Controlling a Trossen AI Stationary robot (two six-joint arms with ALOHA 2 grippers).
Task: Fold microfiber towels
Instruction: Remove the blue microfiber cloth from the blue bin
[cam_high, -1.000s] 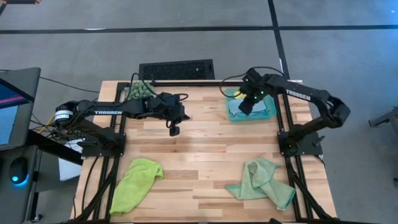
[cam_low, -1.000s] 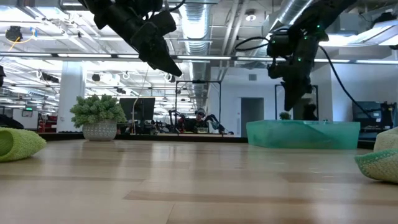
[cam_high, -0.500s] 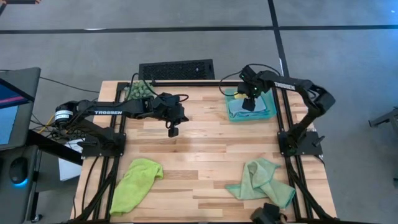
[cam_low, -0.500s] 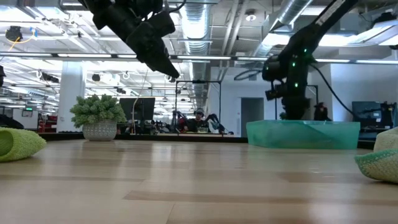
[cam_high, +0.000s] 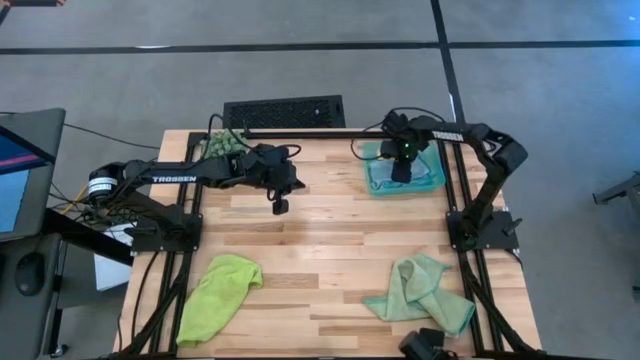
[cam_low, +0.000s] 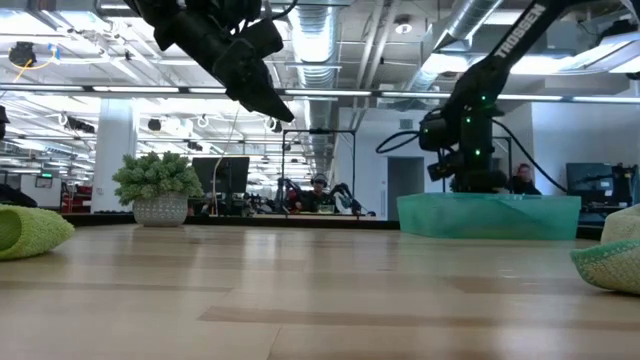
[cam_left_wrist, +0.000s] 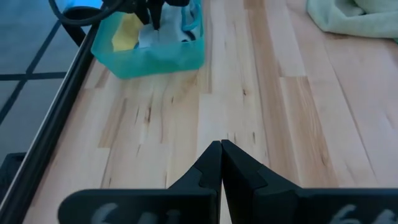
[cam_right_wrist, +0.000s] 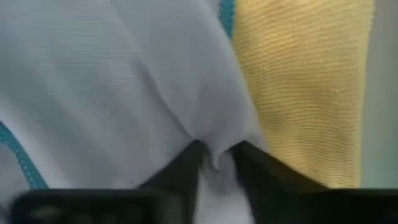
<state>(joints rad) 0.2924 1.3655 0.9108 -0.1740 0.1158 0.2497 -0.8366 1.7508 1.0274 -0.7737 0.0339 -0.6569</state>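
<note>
- High view: the wooden plank tabletop (cam_high: 320, 250) carries a rigid teal plastic tray (cam_high: 432, 181) at its far right corner. The right gripper (cam_high: 402, 170) reaches down into that tray, onto the light blue towel (cam_high: 384, 178) lying in it.
- A lime green towel (cam_high: 218, 296) lies crumpled in a long heap near the near left corner, and a pale sage green towel (cam_high: 422, 292) lies loosely bunched near the near right corner; the two are well apart.
- The left gripper (cam_high: 280, 206) hangs over the far middle of the tabletop, with a small spiky green plant (cam_high: 222, 146) at the far left edge and a black slotted panel (cam_high: 284, 111) just beyond the far edge.
- Low view: the tray shows as a translucent teal wall, the right arm dipping behind its rim. The plant sits in a pale textured pot. A knitted-looking lime edge shows at one side and a sage edge at the other.
- Left wrist view: the left gripper's two dark fingers (cam_left_wrist: 209, 168) are pressed together with nothing between them, above bare planks; the tray lies ahead with a yellow towel (cam_left_wrist: 127, 33) and the pale blue cloth inside.
- Right wrist view: the right gripper's fingers (cam_right_wrist: 180, 165) are narrowly apart, pinching a fold of the smooth light blue cloth with its teal stitched hem; the finely ribbed yellow towel lies just beside it, touching.
</note>
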